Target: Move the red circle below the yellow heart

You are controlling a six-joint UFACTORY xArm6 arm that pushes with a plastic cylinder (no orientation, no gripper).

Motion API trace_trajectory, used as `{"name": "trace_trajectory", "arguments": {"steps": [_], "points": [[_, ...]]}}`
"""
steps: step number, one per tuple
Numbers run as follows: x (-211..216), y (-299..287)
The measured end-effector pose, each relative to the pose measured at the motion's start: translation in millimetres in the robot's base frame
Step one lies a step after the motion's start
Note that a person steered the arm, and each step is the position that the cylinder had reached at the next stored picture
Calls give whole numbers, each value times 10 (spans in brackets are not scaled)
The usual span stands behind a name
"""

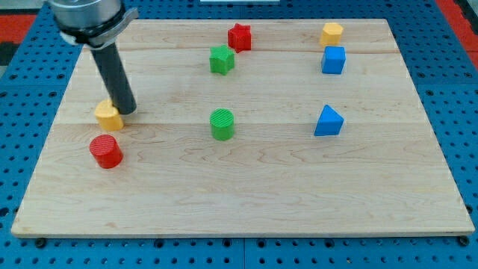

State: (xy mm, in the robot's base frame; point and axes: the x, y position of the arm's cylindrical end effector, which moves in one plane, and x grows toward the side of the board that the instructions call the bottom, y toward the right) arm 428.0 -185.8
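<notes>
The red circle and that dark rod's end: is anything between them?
Yes. In the camera view the yellow heart sits between my tip and the red circle, right against the tip.

We see a pale, faintly grained wooden tabletop point(246, 202) carrying red, yellow, green and blue blocks, edged by blue pegboard point(463, 82).

A wooden board point(246, 202) is laid over a blue pegboard surface point(455, 75). Near the view's top a red star block point(239, 36) is seen just beside a green star-like block point(222, 60), while at the top right a yellow hexagonal block point(332, 33) is set just above a blue cube point(334, 60) — close, though contact cannot be judged. Further down, a green cylinder point(222, 124) is placed near the middle, and a blue triangular block point(328, 121) is found well to its right.
</notes>
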Motion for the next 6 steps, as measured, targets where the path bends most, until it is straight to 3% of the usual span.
{"name": "trace_trajectory", "arguments": {"steps": [1,4,5,6], "points": [[313,-118],[696,165],[716,-6],[360,117]]}}
